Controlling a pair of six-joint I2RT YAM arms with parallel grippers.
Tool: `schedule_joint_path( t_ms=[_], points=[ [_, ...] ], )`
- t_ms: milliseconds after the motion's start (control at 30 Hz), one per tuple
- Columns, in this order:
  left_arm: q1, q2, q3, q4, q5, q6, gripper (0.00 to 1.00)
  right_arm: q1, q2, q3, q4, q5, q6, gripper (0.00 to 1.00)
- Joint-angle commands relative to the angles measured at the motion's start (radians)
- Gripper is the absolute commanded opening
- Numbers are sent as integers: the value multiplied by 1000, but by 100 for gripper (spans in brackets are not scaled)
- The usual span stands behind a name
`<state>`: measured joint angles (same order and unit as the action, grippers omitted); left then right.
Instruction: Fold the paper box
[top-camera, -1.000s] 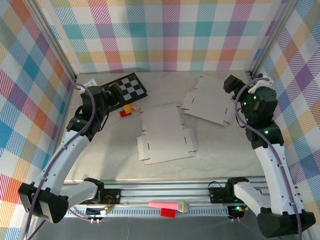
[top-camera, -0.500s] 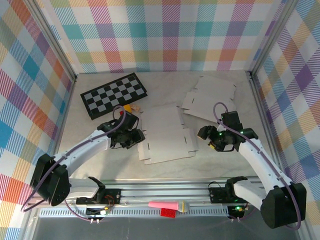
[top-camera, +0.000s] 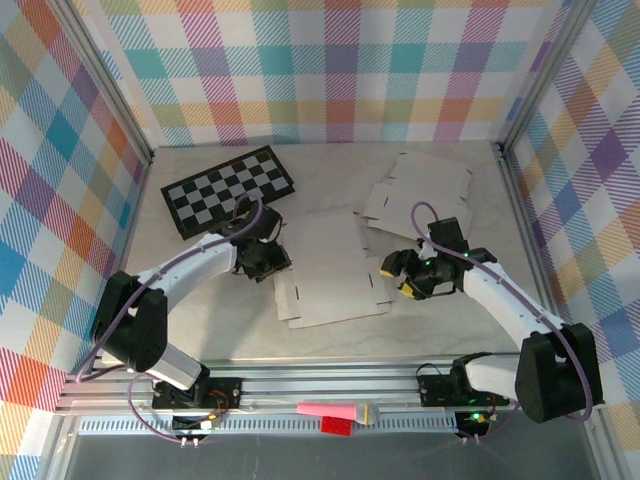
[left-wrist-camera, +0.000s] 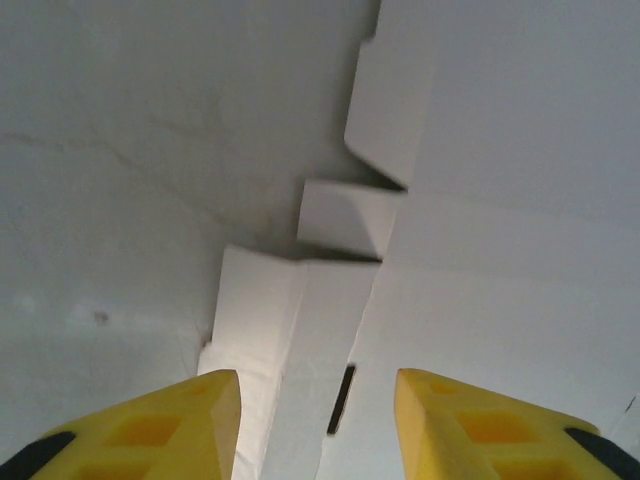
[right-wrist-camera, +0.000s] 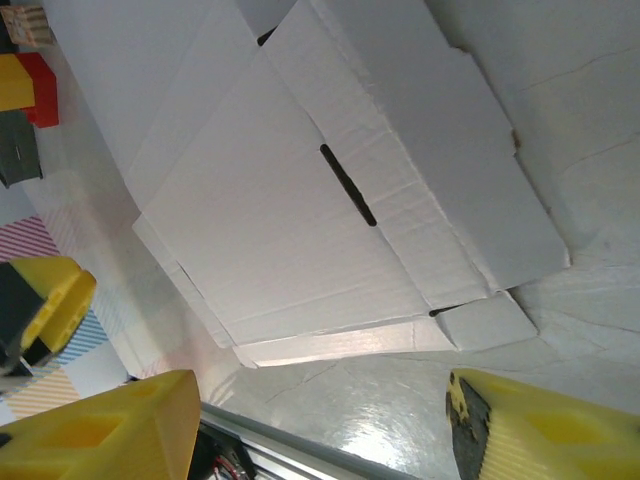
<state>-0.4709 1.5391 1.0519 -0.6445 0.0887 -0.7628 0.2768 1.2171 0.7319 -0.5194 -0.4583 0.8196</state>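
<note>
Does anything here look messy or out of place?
Mildly. The flat box blank in the middle lies skewed to the table edge, with a second blank behind it to the right. A pink item and a red block lie on the front rail, off the table.

The flat paper box (top-camera: 330, 265) was matt white card, creased, with clean-cut edges. Beside it, the table (top-camera: 330, 345) looked smooth and faintly glossy. The yellow fingers (right-wrist-camera: 100, 425) were matt plastic.
</note>
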Motion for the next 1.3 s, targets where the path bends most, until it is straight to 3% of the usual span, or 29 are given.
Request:
schedule_joint_path(
  t_ms=[0, 267, 400, 667, 1267],
  points=[
    [49, 57, 29, -59, 28, 111, 48, 18, 25, -11, 33, -38, 12, 66],
    [82, 146, 60, -27, 108, 305, 52, 37, 94, -1, 45, -71, -4, 65],
    [97, 196, 51, 34, 220, 385, 53, 38, 125, 1, 38, -77, -26, 65],
    [97, 261, 69, 44, 316, 483, 53, 37, 173, 22, 30, -83, -51, 65],
    [142, 267, 131, -34, 343, 602, 60, 29, 298, 97, -32, -11, -180, 62]
  ],
)
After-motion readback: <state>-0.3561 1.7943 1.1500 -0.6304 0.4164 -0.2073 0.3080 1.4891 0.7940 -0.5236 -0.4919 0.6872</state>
